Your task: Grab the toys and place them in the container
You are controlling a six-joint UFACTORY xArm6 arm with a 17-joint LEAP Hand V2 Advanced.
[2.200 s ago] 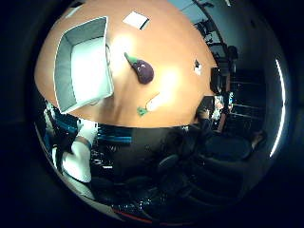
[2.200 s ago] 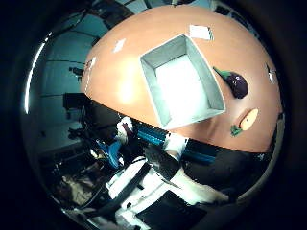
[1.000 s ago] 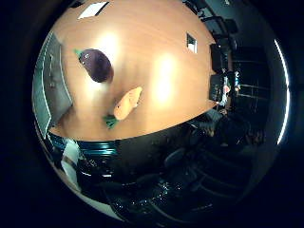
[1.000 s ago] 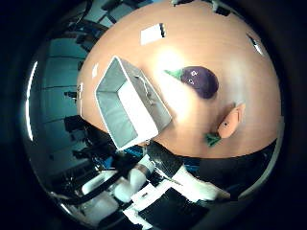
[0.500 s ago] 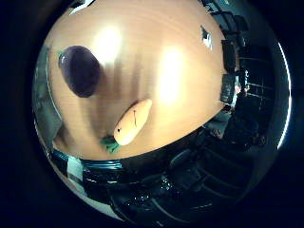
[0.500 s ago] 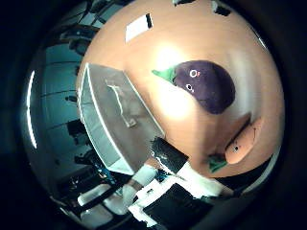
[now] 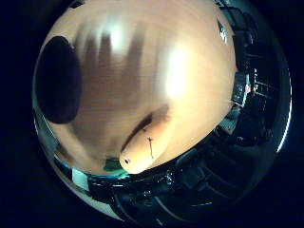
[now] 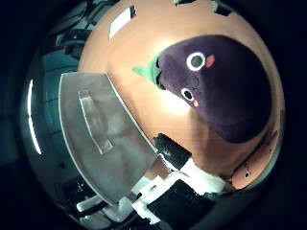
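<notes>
A purple eggplant toy [image 8: 216,81] with a green stem and a face lies on the wooden table [image 7: 142,76]. It fills much of the right thumb side palm view, so it is close under the palm. Its dark body also shows in the right little finger side palm view [image 7: 59,78]. An orange carrot toy [image 7: 144,144] lies near the table's edge, a little away from the eggplant. The grey container [image 8: 106,144] with a strap handle stands on the table beside the eggplant. White and black parts of my hand [image 8: 180,172] show by the container.
A white sheet of paper [image 8: 122,21] lies on the table beyond the container. The table's edge runs just past the carrot, with chairs and the dark room floor [image 7: 190,180] below it.
The palm has come down much closer to the table. The eggplant and carrot now look far larger. The toys and the container have not moved.
</notes>
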